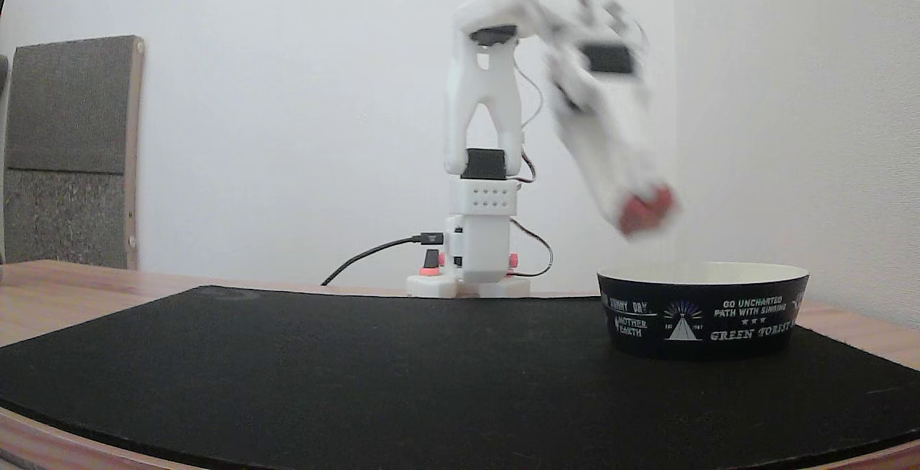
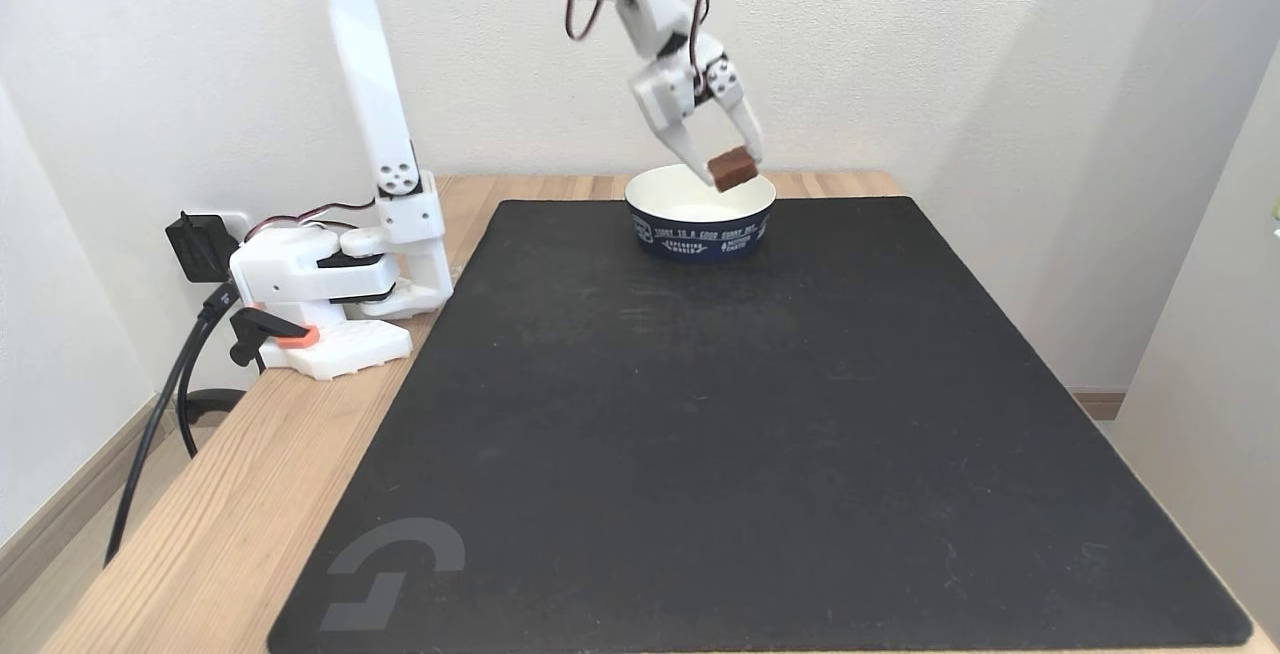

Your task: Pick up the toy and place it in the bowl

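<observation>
A black mat (image 2: 760,434) covered the wooden table; at its far edge sat the bowl (image 2: 700,217). Above the bowl's rim hung the gripper (image 2: 728,162), fingers closed on the toy (image 2: 732,168). Best centred over the cream interior, lowered, then released gently

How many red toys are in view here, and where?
1. The toy is held in the pincer, above the bowl at the mat's far edge. The bowl's inside shows only partly, so another could be hidden there.
</observation>
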